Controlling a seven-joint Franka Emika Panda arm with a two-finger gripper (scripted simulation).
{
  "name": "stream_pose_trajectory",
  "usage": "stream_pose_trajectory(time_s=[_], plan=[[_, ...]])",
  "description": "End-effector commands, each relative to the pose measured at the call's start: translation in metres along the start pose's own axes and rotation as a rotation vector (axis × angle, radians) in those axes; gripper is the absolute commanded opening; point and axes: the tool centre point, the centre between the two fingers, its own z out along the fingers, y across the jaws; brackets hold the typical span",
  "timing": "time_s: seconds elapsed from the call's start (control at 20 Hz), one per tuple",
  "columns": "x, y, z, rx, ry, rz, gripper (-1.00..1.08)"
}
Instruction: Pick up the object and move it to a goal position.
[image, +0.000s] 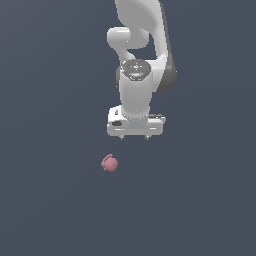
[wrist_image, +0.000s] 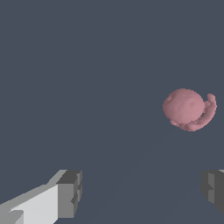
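One pink blob (image: 109, 163) lies below the spread, empty gripper (image: 134, 137), toward the exterior view's left.

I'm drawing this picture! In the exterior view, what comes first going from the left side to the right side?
Pink blob → white gripper, open and empty, hanging apart from the blob. The arm above overlaps the gripper, so I left it out.
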Motion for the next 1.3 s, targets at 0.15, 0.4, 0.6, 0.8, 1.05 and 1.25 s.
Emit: stream_pose_trajectory(time_s=[0.15, 0.4, 0.6, 0.8, 1.05, 1.25], plan=[[0.011, 0.017, 0.012, 0.001, 0.000, 0.097, 1.00], [0.025, 0.041, 0.029, -0.001, 0.002, 0.238, 1.00], [0.037, 0.066, 0.047, -0.006, 0.005, 0.372, 1.00], [0.045, 0.086, 0.061, -0.013, 0.009, 0.476, 1.00], [0.051, 0.103, 0.073, -0.020, 0.013, 0.559, 1.00], [0.053, 0.109, 0.078, -0.022, 0.015, 0.591, 1.00]])
